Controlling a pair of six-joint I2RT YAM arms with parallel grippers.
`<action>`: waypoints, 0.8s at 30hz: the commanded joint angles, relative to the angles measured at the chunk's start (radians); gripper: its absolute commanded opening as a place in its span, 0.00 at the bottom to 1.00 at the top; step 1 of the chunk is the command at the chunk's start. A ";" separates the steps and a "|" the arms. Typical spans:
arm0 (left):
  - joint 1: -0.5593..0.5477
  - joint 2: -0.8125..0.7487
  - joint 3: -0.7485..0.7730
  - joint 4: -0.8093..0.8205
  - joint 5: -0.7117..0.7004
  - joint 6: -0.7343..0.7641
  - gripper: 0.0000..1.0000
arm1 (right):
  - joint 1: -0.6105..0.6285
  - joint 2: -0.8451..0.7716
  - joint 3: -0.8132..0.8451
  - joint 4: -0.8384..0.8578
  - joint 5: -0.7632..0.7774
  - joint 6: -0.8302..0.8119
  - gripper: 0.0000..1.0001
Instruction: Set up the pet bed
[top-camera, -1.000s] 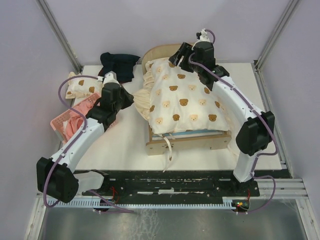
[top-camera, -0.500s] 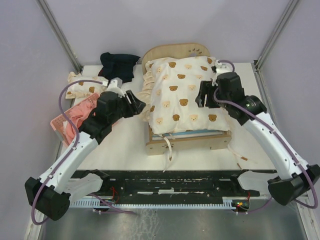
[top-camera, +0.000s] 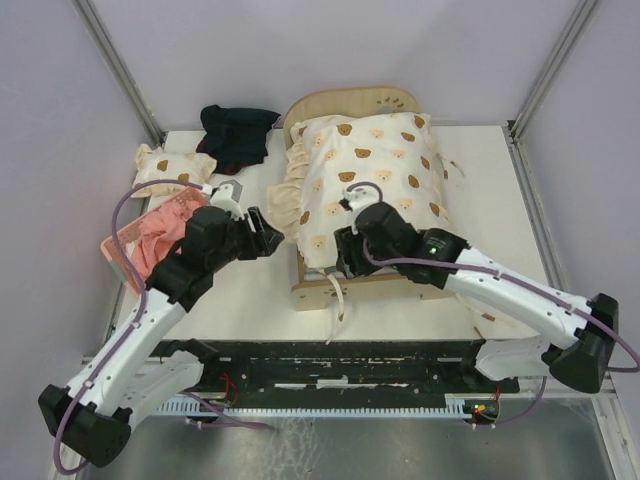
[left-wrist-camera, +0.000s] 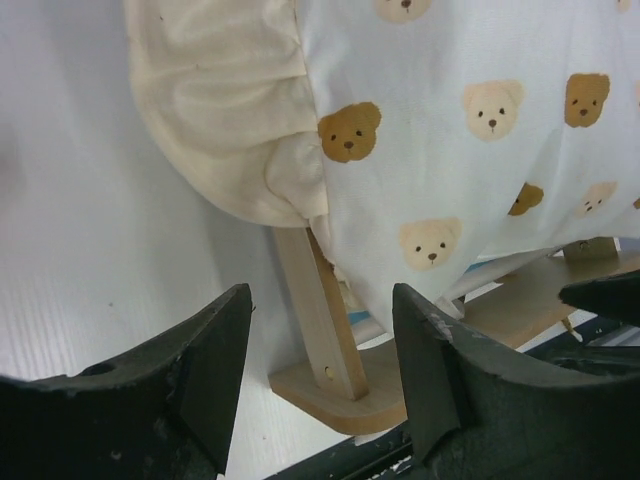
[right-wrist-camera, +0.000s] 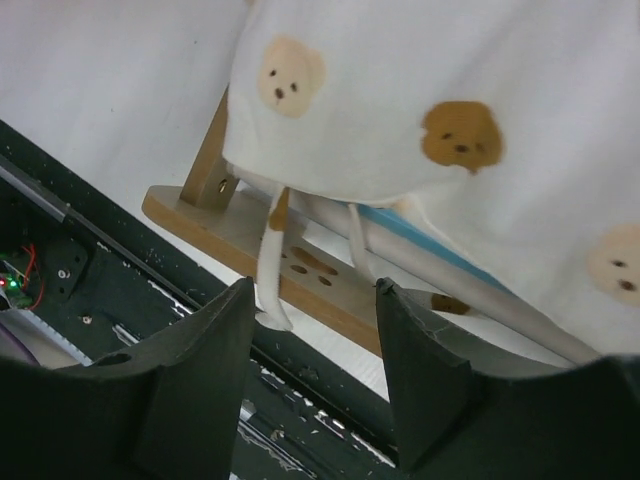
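A small light plywood pet bed (top-camera: 350, 100) with an arched headboard stands in the middle of the frame on a white table (top-camera: 250, 300), its low footboard toward the bottom. A cream bear-print quilt (top-camera: 370, 170) covers nearly all of it. Its ruffled border spills over the bed's left side and thin ties dangle across the footboard. A sliver of blue striped mattress (right-wrist-camera: 425, 238) shows beneath the quilt.

The bedding appears laid but untidy. Squaring the quilt likely remains, and a small bear-print pillow (top-camera: 170, 170) at upper left is not yet on the bed.

The left gripper (left-wrist-camera: 320, 310) hovers beside the bed's lower-left corner, jaws apart and empty. The right gripper (right-wrist-camera: 313, 300) hangs over the footboard, jaws apart, clamping nothing.

A pink plastic basket (top-camera: 125, 250) sits at the table's left edge and a dark cloth (top-camera: 238, 132) lies at the top. The footboard is near the table's front edge. Bare table shows at lower left and to the right.
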 joint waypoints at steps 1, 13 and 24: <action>-0.001 -0.105 0.035 -0.047 -0.096 0.126 0.65 | 0.102 0.101 0.052 0.060 0.104 0.004 0.59; 0.001 -0.188 -0.026 -0.026 -0.102 0.121 0.63 | 0.144 0.292 0.122 0.021 0.187 0.026 0.54; -0.001 -0.165 -0.070 0.059 -0.011 0.165 0.58 | 0.142 0.333 0.185 -0.024 0.207 0.031 0.12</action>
